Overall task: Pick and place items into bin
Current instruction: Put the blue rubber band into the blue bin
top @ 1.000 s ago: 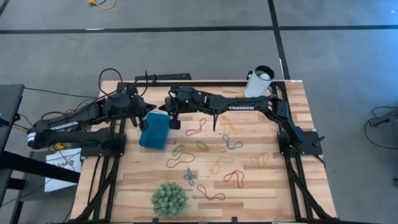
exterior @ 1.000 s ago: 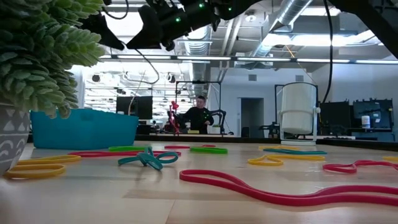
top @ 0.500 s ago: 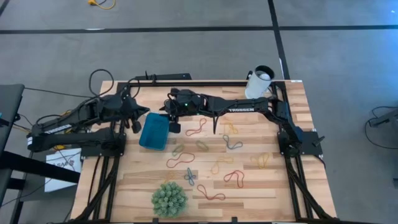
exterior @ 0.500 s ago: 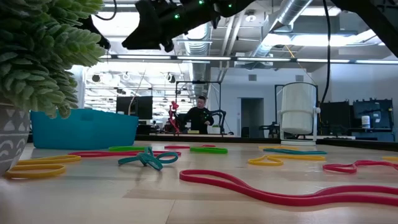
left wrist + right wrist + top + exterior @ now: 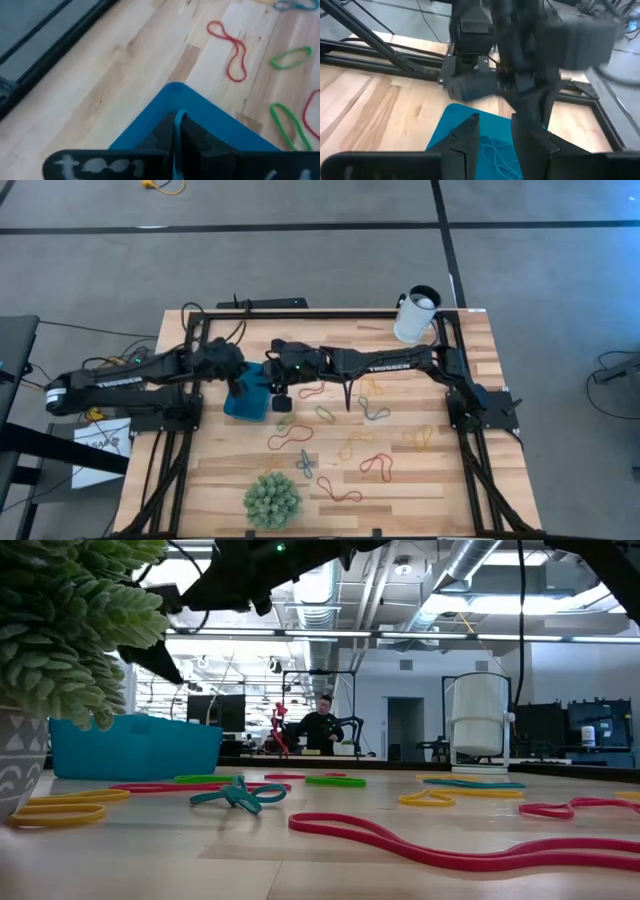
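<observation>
While both grippers crowd the bin (image 5: 250, 392), I read this as drop-off.
Left of frame centre, the bin already holds thin blue bands (image 5: 492, 155); my left gripper (image 5: 176, 145) pinches a blue band (image 5: 178, 122) over it, my right gripper (image 5: 492, 132) stands spread above it, apparently empty; more bands (image 5: 300, 436) lie lower right.
</observation>
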Controlling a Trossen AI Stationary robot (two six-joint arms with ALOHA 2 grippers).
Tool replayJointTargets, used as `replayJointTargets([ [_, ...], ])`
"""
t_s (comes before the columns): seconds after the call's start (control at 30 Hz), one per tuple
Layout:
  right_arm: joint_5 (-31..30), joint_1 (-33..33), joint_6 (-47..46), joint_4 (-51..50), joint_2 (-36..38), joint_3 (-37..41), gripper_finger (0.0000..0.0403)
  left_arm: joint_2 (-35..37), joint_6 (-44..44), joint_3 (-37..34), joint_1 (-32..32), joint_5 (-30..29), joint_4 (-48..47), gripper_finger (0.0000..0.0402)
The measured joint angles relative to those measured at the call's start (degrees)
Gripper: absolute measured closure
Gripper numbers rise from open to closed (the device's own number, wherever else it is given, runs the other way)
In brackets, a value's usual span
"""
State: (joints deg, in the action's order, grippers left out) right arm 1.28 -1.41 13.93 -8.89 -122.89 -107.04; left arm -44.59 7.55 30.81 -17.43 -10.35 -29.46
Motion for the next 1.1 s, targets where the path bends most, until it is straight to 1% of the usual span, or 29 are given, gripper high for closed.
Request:
replayJointTargets([
  [0.2, -0.1, -0.3, 0.0, -0.1, 0.0, 0.0, 0.0294, -4.6, 3.6, -4.4, 0.0, -1.0, 1.7, 0.0401],
  [0.4, -0.1, -1.0, 0.0, -0.1, 0.0, 0.0, 0.0294, -8.5, 4.7, -8.4, 0.0, -1.0, 8.8, 0.0401],
  [0.53, 0.0, -1.4, 0.0, -0.2, 0.0, 0.0, 0.0294, -10.9, 4.0, -9.3, 0.0, -1.0, 12.8, 0.0401],
  [0.63, 0.1, -1.4, 0.0, -0.8, 0.0, 0.0, 0.0294, -12.6, 3.7, -9.3, 0.0, -0.9, 13.7, 0.0396],
  [0.77, 0.1, -1.4, 0.1, -1.5, 0.0, 0.0, 0.0294, -14.9, 2.3, -9.3, 0.0, -0.9, 13.9, 0.0378],
  [0.9, 0.1, -1.4, 0.2, -2.0, 0.0, 0.0, 0.0294, -16.6, 2.2, -9.3, 0.0, -0.9, 14.0, 0.0350],
  [1.1, 0.1, -1.4, 1.5, -3.1, 0.0, 0.0, 0.0294, -16.6, 2.0, -7.4, 0.0, -0.9, 13.9, 0.0307],
])
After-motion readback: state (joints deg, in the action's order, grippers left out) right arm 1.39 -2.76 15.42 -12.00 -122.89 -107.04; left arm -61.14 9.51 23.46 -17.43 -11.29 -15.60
